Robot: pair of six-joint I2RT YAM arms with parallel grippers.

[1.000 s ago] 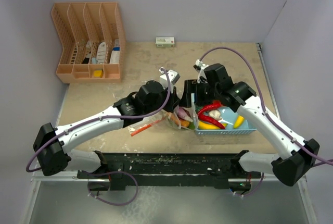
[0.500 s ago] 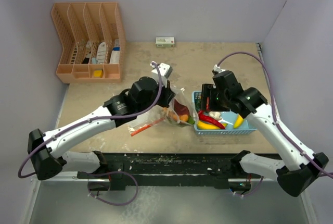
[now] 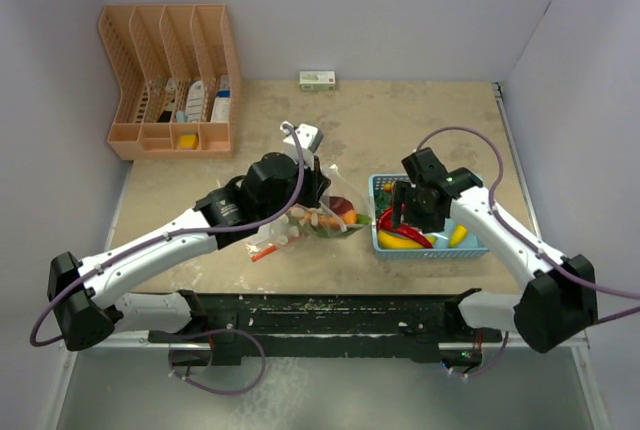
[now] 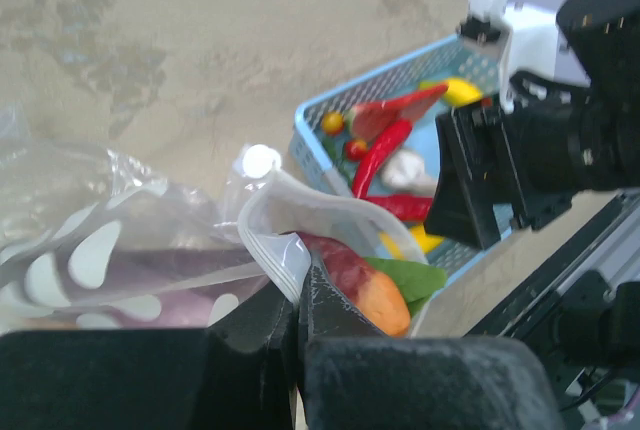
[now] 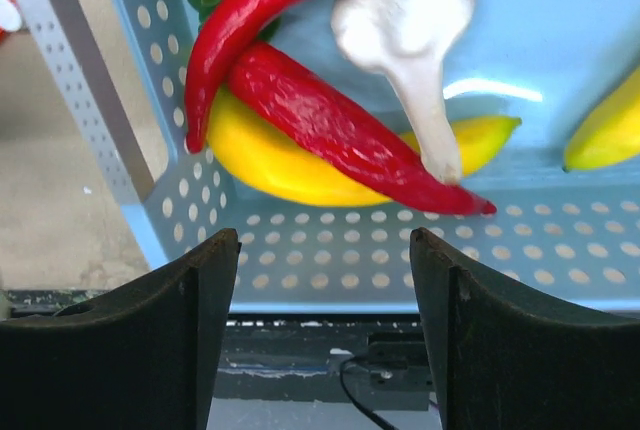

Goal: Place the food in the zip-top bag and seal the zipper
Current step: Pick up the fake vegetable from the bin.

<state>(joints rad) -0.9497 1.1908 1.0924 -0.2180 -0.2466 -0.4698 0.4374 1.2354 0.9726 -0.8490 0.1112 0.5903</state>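
Note:
The clear, white-dotted zip-top bag lies left of the basket, its mouth facing right. My left gripper is shut on the mouth's rim and holds it up. Inside the bag I see an orange-red chunk and a green leaf. A red-orange strip shows at the bag's near left. My right gripper hangs open and empty over the basket's near wall. Just beyond it lie two red chili peppers, a yellow piece and a white garlic-like piece.
The light blue perforated basket stands right of the bag and holds the loose food. An orange desk organiser stands at the back left. A small white box lies against the back wall. The table's near edge runs just below the basket.
My left gripper has drawn the bag leftward, away from the basket. My right gripper has left the bag's mouth and swung down over the basket's near side.

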